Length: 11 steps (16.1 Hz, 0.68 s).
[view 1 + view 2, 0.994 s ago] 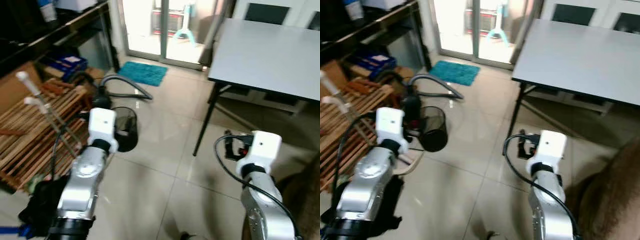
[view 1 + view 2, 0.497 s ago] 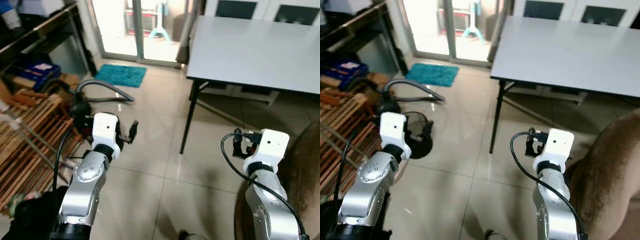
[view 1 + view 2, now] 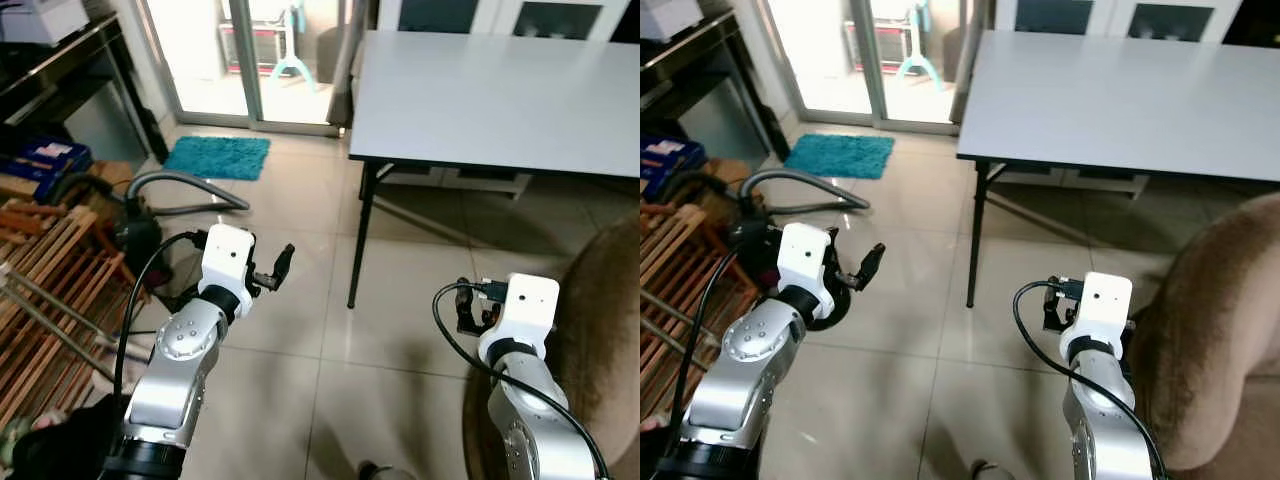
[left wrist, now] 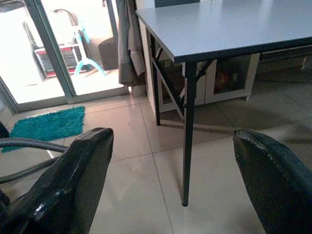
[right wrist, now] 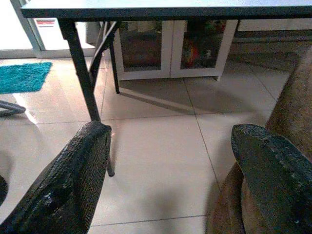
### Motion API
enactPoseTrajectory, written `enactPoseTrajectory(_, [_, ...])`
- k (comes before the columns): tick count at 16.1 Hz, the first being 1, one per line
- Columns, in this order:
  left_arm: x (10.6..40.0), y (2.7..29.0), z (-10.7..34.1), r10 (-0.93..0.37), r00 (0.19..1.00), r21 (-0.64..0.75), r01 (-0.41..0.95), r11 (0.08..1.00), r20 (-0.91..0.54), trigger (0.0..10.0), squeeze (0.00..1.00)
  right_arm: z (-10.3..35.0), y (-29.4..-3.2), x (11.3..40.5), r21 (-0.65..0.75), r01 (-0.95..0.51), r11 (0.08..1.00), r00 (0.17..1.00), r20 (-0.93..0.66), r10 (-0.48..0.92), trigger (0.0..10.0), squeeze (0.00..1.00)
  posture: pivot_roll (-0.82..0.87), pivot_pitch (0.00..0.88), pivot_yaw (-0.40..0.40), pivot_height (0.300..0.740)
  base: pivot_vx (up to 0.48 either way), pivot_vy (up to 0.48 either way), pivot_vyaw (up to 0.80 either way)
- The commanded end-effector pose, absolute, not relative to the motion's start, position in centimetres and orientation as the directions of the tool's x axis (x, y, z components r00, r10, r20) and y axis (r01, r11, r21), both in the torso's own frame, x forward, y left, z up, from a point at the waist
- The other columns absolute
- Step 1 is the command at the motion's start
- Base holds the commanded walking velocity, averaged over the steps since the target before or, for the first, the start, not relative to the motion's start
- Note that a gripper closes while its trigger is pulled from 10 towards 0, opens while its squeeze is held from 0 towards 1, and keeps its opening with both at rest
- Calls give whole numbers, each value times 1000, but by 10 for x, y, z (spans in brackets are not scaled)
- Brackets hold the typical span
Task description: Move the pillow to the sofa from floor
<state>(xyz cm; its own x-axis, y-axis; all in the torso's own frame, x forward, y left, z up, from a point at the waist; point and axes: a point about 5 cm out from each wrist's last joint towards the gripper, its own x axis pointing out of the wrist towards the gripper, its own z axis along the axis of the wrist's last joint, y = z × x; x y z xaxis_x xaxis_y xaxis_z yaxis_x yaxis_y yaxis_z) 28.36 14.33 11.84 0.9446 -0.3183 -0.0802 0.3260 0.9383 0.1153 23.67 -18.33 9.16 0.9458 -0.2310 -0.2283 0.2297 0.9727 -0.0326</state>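
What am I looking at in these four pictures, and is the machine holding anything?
It is a walking humanoid robot with two silver arms. The two upper pictures come from cameras in its head, looking down. The left claw and right claw hang over a tiled floor. Ahead stands a grey table, with a teal mat by the glass door and a vacuum hose on the robot's left. The brown sofa is on its right. The lower pictures are taken from each wrist, looking between that claw's black fingers, which are spread apart. Both claws hold nothing.
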Motion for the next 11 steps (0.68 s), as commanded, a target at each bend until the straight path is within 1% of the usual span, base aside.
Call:
enactPoseTrajectory(1, [286, 148, 118, -291, 953, 131, 301, 945, -88, 10000, 0, 94, -184, 236, -38, 233, 972, 944, -230, -235, 10000, 0, -50, 0, 63, 740, 0, 0, -769])
enactPoseTrajectory(6, [287, 152, 120, -280, 957, 98, 287, 953, -77, 10000, 0, 97, -184, 238, -47, 230, 972, 948, -214, -234, 10000, 0, -51, 0, 67, 740, 0, 0, -776])
enactPoseTrajectory(11, [290, 150, 122, -284, 957, 116, 290, 950, -64, 10000, 0, 98, -185, 240, -59, 232, 971, 947, -212, -240, 10000, 0, -52, 0, 66, 740, 0, 0, -780])
